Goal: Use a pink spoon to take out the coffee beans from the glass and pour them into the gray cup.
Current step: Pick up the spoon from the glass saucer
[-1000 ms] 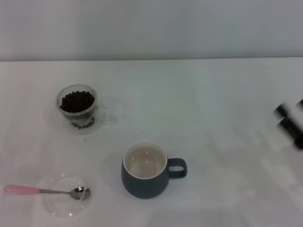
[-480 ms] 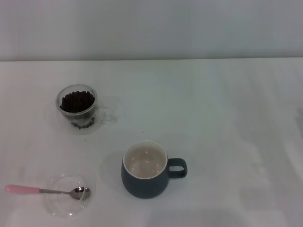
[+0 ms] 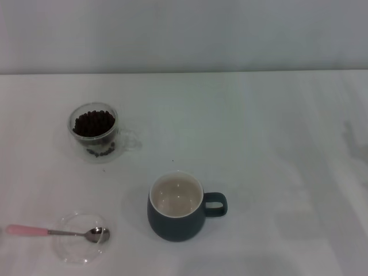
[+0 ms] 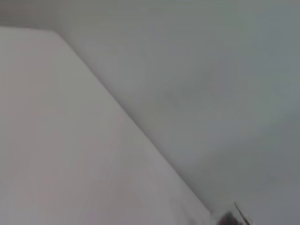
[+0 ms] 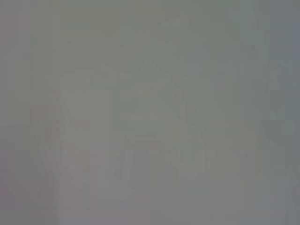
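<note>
On the white table (image 3: 264, 144), the pink spoon (image 3: 57, 232) lies flat near the robot's left front corner, its metal bowl resting inside a shallow clear glass dish (image 3: 80, 238) and its pale pink handle sticking out past the dish rim toward the left edge of the head view. The glass (image 3: 95, 131) stands upright farther back on the same side, well apart from the spoon, its clear handle pointing to the right. The coffee beans (image 3: 93, 123) fill its upper part in a dark heap. The gray cup (image 3: 177, 208) stands upright near the middle front, to the right of the dish and apart from it, its loop handle turned right and its cream inside holding no beans.

Neither gripper appears in the head view, so no tool is near the spoon, and whether either one is spread or closed cannot be told. The left wrist view shows tabletop against a plain wall, with a small dark object at the bottom right edge; the right wrist view is a uniform gray blur.
</note>
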{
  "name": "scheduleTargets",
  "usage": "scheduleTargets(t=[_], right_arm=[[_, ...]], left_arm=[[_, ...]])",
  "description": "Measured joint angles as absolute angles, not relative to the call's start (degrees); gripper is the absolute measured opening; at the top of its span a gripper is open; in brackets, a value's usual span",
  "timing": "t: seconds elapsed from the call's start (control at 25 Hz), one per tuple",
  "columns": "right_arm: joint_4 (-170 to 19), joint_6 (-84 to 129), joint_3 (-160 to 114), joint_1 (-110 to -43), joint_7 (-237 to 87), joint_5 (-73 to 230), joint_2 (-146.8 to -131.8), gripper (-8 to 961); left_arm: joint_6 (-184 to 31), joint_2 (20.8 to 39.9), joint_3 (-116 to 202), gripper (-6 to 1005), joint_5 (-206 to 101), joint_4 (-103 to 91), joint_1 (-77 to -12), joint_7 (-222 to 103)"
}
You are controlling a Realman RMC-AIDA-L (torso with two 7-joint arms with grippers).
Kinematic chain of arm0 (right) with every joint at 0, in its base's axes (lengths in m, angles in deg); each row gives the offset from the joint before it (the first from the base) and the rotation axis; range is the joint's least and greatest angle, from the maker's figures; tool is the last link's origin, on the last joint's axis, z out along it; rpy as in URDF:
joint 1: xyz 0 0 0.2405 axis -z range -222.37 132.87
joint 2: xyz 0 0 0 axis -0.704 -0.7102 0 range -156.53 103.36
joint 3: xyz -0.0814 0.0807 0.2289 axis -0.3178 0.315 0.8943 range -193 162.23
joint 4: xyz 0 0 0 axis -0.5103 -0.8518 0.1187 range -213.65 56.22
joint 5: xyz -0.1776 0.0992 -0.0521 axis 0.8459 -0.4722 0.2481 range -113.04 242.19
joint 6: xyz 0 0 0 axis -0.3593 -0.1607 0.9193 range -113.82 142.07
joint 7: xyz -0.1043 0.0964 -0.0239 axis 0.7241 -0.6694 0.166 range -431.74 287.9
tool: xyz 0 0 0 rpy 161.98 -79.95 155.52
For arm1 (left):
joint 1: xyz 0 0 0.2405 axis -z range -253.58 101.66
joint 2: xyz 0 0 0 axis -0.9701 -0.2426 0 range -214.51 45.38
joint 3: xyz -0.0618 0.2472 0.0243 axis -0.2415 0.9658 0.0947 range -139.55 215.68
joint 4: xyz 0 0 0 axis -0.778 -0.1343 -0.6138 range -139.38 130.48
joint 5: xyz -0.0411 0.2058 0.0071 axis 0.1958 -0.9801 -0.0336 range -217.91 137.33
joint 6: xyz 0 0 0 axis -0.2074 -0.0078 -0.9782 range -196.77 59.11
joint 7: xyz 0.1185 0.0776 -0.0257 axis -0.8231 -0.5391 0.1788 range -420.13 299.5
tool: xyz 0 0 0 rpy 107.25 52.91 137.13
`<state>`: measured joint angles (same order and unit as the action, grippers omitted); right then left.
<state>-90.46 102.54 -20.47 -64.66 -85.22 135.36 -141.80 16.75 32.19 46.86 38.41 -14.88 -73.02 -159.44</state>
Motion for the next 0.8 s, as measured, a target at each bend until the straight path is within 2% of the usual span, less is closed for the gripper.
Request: scheduleTargets(t=[0.44,0.8], right_arm=[[-91.1,101.6,-20.4,-64.7,-85.4,135.4,-141.8,768],[-91.2,101.0,-20.5,-64.7,-85.4,135.4,-141.81,767]], left_arm=[[15.2,33.91,46.8,750,33.4,-14.4,-69.3,-159.2],[13.1,33.93,46.8,662,31.6,-13.1,-67.9,-159.2]])
